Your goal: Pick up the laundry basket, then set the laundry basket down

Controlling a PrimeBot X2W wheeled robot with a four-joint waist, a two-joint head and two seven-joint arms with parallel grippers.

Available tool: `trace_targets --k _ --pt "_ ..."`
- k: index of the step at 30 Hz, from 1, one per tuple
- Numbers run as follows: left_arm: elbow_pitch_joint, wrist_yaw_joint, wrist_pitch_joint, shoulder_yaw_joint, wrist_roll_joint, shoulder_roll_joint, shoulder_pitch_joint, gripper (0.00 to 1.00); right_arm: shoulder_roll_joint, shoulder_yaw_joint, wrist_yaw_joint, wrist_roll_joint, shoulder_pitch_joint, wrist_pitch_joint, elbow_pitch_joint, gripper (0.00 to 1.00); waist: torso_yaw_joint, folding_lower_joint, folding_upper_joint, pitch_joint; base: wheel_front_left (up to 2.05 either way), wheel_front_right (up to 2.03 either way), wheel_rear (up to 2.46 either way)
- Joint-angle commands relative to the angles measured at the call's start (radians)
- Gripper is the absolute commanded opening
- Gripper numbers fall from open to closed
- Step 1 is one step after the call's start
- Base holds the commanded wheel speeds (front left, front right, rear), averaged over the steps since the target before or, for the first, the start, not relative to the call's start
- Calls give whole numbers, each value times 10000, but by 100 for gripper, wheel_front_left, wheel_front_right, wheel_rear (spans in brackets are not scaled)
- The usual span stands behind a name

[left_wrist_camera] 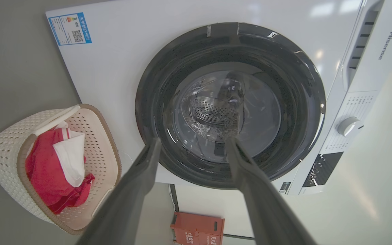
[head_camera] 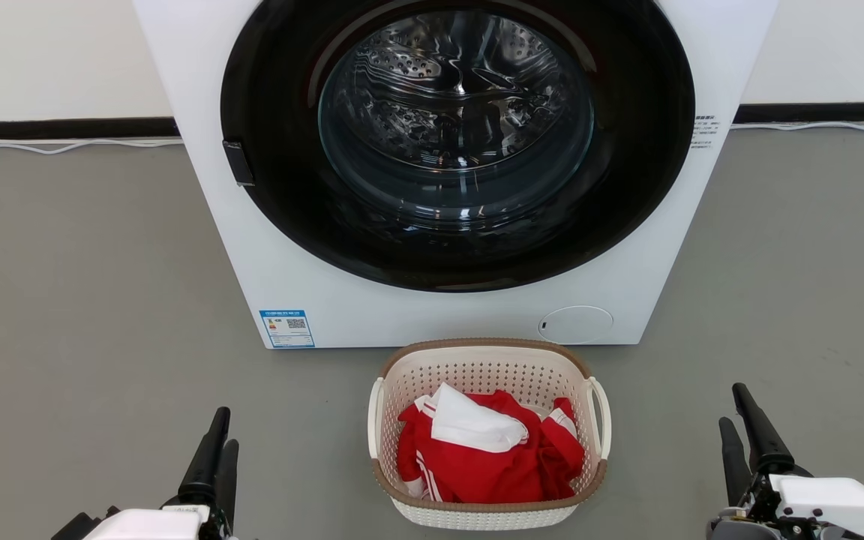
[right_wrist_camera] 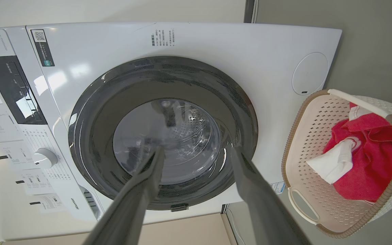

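Laundry basket (head_camera: 477, 373) is sitting on the grey floor (head_camera: 64, 300), midway between the two sets of jaws, well apart from each and touching neither. Red garment (head_camera: 492, 465) and white cloth (head_camera: 473, 424) are lying inside it. Left gripper (head_camera: 226, 429) is hovering on one side, right gripper (head_camera: 732, 406) on the other. Both pairs of jaws are standing spread, gripping nothing. White washer (head_camera: 372, 300) is standing just beyond the basket, ahead of the jaws, its dark round door facing them.
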Motion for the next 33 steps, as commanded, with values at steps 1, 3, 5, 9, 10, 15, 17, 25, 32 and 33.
trace_targets --k 1,3,5,9,10,15,17,25,32,33 --pt "-286 -13 -86 -8 98 73 -330 100 -162 64 13 -134 -244 -98 -337 100 0 -4 -1 1 0 0 0" --pt "-274 -14 -145 -16 308 77 -337 100 -204 73 14 -347 -251 -161 -349 100 -2 -4 -1 1 0 0 0" --pt "-270 -15 -203 -22 528 80 -345 100 -234 59 16 -651 -258 -220 -383 100 -2 -4 -1 0 0 0 0" --pt "-261 -2 -320 -19 1066 88 -369 100 -276 61 18 -1418 -265 -338 -467 100 -3 -4 -1 1 0 0 0" --pt "-264 24 -350 -27 1192 90 -377 100 -273 58 19 -1604 -268 -367 -482 100 -5 -4 -1 4 0 0 0" --pt "-343 216 -496 -122 1921 99 -427 100 -326 123 22 -2556 -318 -514 -566 100 -15 -4 -1 15 0 0 0" --pt "-368 257 -526 -144 2066 101 -433 100 -336 140 22 -2737 -331 -544 -583 100 -19 -4 -1 16 0 0 0" --pt "-499 588 -760 -350 3318 116 -466 100 -528 369 27 -4337 -429 -779 -671 100 -49 -4 -1 -2 0 0 0" --pt "-531 807 -995 -450 4656 131 -512 100 -658 580 32 -5576 -536 -1014 -648 100 -92 -4 -1 -29 0 0 0" --pt "-522 823 -1024 -458 4824 133 -521 100 -680 613 33 -5715 -553 -1043 -644 100 -98 -4 -1 -32 0 0 0"
